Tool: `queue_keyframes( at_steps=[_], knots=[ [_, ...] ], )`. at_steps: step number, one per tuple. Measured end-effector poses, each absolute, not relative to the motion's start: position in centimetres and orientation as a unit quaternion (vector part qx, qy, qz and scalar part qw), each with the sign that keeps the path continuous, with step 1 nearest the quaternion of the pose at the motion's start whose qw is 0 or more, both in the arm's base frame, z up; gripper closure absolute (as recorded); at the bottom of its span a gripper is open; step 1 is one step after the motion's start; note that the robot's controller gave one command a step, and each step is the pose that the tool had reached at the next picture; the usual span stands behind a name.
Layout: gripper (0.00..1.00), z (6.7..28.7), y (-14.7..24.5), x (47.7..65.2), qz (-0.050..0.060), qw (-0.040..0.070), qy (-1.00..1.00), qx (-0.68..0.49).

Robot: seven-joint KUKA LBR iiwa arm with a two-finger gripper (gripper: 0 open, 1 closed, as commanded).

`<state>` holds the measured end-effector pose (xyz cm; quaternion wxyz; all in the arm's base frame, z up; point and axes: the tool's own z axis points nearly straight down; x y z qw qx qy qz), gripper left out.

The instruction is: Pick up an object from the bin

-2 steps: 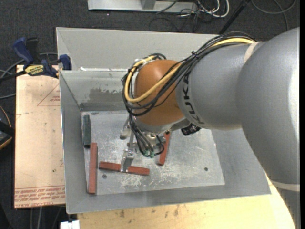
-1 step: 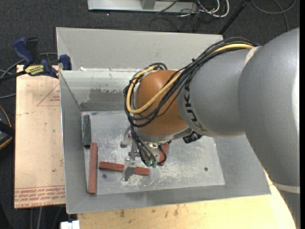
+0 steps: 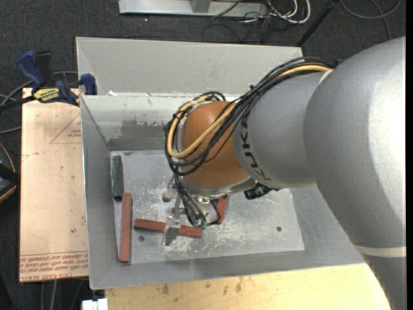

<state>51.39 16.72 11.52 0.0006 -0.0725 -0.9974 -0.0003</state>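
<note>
One reddish-brown flat bar point(image 3: 150, 225) lies crosswise on the floor of the bin point(image 3: 193, 63), near the front wall and left of the middle. The gripper point(image 3: 171, 230) is low over this bar's right part, and how wide it stands or whether it grips the bar cannot be told. A red piece point(image 3: 222, 208) lies partly hidden just to the right. A longer red-brown bar point(image 3: 125, 228) lies lengthwise to the left, with a dark green bar point(image 3: 117, 175) beyond it along the left wall.
</note>
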Motion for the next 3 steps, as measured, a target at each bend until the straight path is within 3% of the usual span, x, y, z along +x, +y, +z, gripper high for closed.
queue_keyframes(
  at_steps=[1, 2, 3],
  knots=[
    [0.00, 7.4, 18.3, 50.7, -0.002, -0.003, -0.992, -0.124],
    [1.00, 7.8, 17.0, 50.3, -0.007, -0.009, -0.987, -0.159],
    [1.00, 7.8, 17.0, 50.3, -0.008, -0.009, -0.987, -0.159]
  ],
)
